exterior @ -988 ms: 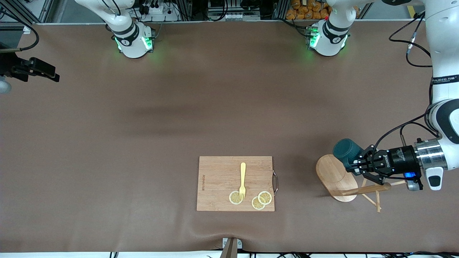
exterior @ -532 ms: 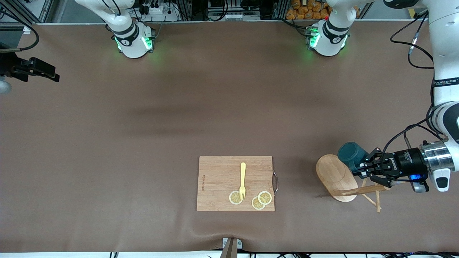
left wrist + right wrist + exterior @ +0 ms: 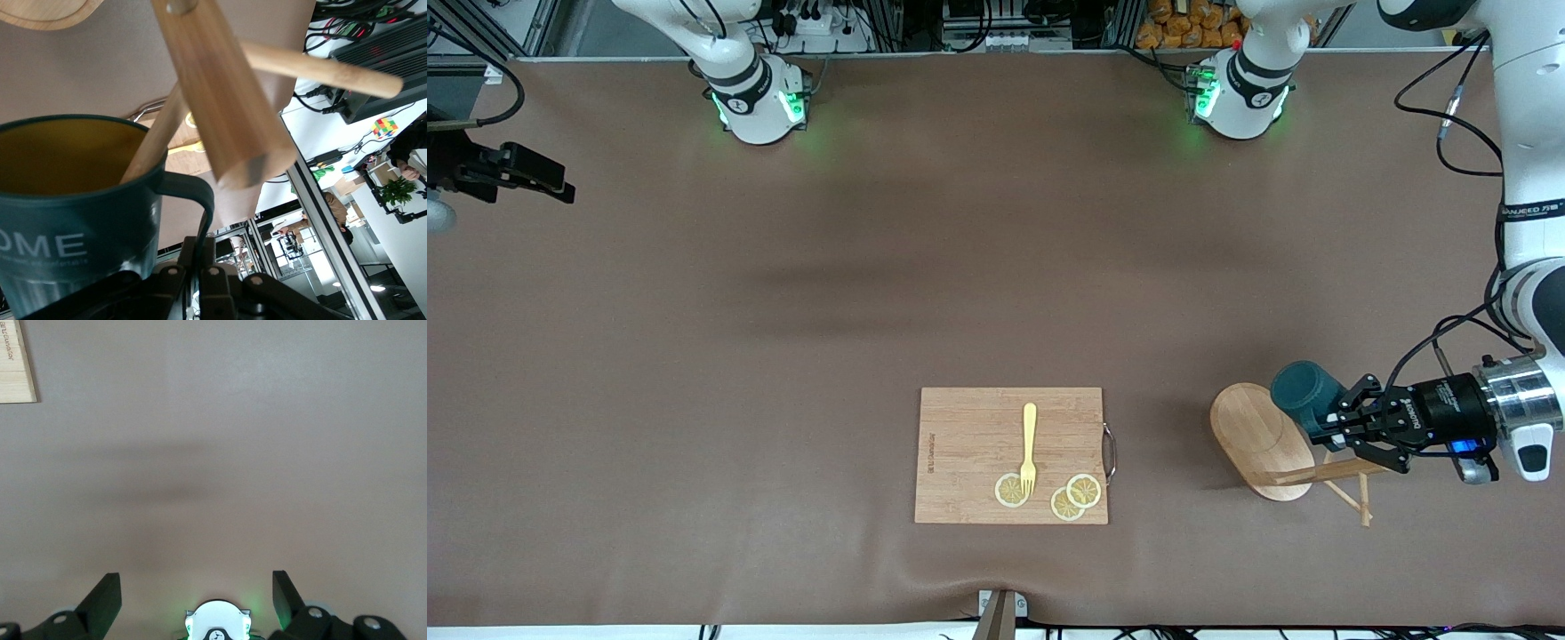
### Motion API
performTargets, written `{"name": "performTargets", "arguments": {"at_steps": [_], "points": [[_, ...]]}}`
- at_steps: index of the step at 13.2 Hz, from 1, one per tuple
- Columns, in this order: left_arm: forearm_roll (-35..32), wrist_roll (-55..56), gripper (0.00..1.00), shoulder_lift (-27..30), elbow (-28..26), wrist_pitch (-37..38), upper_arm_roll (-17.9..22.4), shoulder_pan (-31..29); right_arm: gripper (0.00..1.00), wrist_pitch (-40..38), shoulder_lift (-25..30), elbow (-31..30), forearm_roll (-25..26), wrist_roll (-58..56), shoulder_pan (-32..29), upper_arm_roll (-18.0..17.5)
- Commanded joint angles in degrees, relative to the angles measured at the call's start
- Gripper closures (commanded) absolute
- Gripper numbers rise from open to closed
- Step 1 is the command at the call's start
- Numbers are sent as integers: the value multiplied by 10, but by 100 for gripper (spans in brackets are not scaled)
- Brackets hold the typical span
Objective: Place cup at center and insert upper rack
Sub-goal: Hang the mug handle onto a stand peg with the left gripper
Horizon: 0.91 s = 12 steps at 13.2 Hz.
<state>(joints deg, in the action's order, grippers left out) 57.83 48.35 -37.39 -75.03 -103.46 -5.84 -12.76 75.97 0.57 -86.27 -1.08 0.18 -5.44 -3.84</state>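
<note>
Cup (image 3: 1303, 389), a small dark teal mug with a loop handle, a yellowish-tan inside and white lettering on its side, is gripped by the left gripper (image 3: 1327, 425), whose fingers are clenched on the handle, at the left arm's end of the table. The cup lies tipped on its side in that grasp, up in the air over the upper rack (image 3: 1263, 440) and just beside its oval base. The upper rack is a light wooden mug stand, and it stands upright on the brown table (image 3: 783, 356), its oval base at the bottom and its post and thin pegs above it. In the left wrist view, the cup (image 3: 73, 200) fills the near part of the frame with its handle pinched at the left gripper (image 3: 203, 277), and one thin peg of the upper rack (image 3: 227, 100) reaches into the cup's mouth while the thick post crosses above the rim. The cutting board, a rectangular wooden slab with a metal handle, lies toward the right arm's end from the upper rack, well apart from it. On the cutting board rest a yellow fork (image 3: 1029, 449) and three lemon slices (image 3: 1074, 498). The right gripper (image 3: 197, 597) hangs released, fingers spread wide, over bare table, and the right arm waits.
</note>
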Motion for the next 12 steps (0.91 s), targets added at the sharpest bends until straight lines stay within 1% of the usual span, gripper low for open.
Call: {"name": "performTargets", "arguments": {"at_steps": [1,12], "points": [[11,-15,100,-14,16,-16,-2,-3,0,-5,-1,6,6,7,0,-3],[11,-24,100,-20,18,-51,-1,-2,0,-5,-1,5,6,7,0,-4]]}}
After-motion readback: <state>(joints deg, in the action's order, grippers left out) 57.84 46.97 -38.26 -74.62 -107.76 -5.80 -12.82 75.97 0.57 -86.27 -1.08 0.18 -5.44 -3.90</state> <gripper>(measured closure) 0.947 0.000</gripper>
